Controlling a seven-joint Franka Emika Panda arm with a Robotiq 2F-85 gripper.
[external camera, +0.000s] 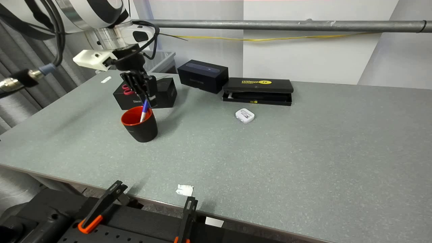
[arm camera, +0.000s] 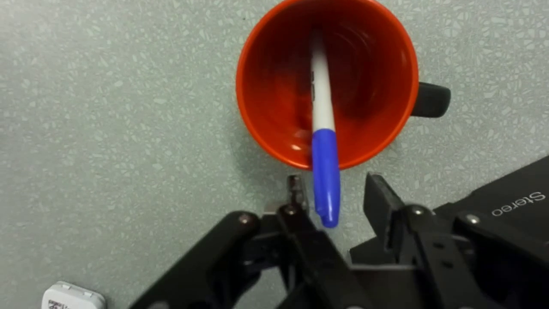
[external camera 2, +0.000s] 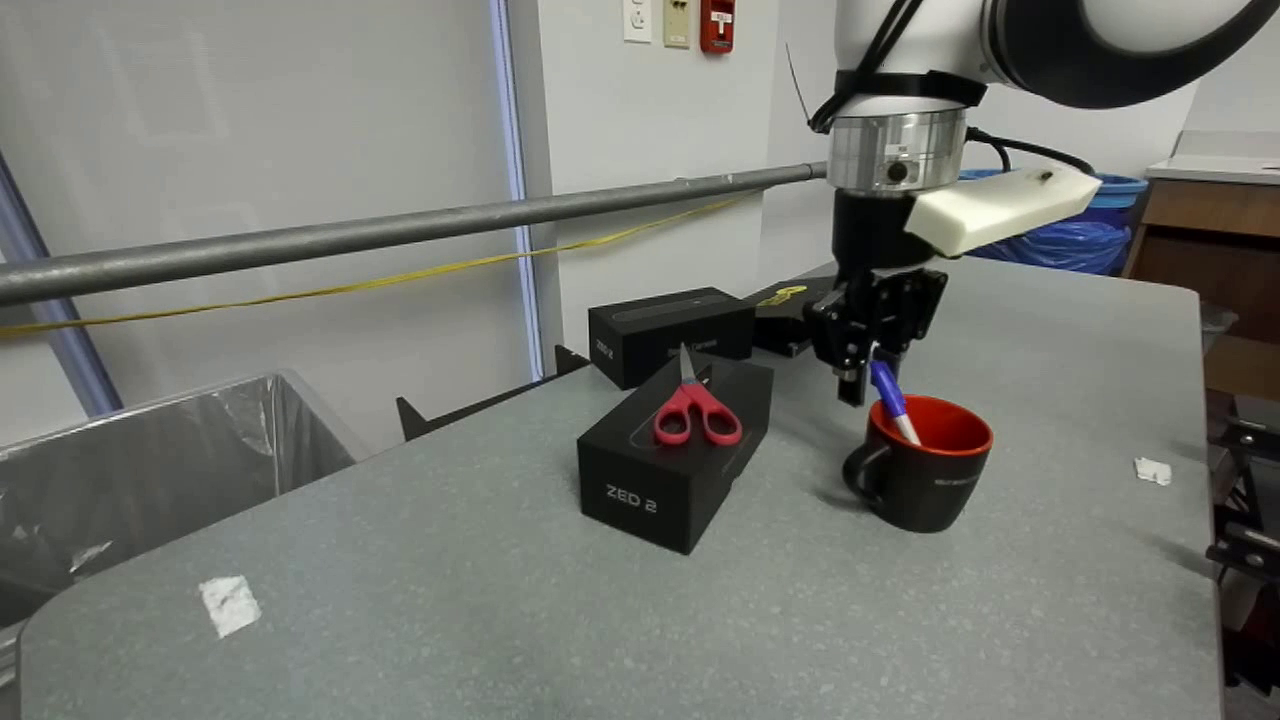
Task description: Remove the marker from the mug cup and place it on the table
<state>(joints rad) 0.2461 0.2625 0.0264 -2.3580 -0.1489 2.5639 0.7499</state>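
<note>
A: Where is the marker (arm camera: 324,128) lying with respect to the hand (arm camera: 335,184)?

B: Its blue cap end is projecting between the two fingers (arm camera: 379,197), as the wrist view is showing. The white barrel is slanting downward and away from the hand into the mug (external camera 2: 918,485). The mug is standing upright on the desk (arm camera: 150,141), below the hand and offset to one side; the marker is apparently leaning on the part of the rim nearest the hand.

A: And the state of the hand?

B: Spread. A finger is flanking the cap on each side, with desk surface showing through both gaps; the cap is lying nearer the finger at the wrist view's left. Nothing is being pinched.

A: Which relation is governing the coming move?

B: Two crossing lines. The marker's long axis is running outward from the hand, roughly square to the line joining the fingertips, so a pinch is probably going to be meeting the cap across its width. Whether the tips are reaching low enough is not showing clearly.
</note>
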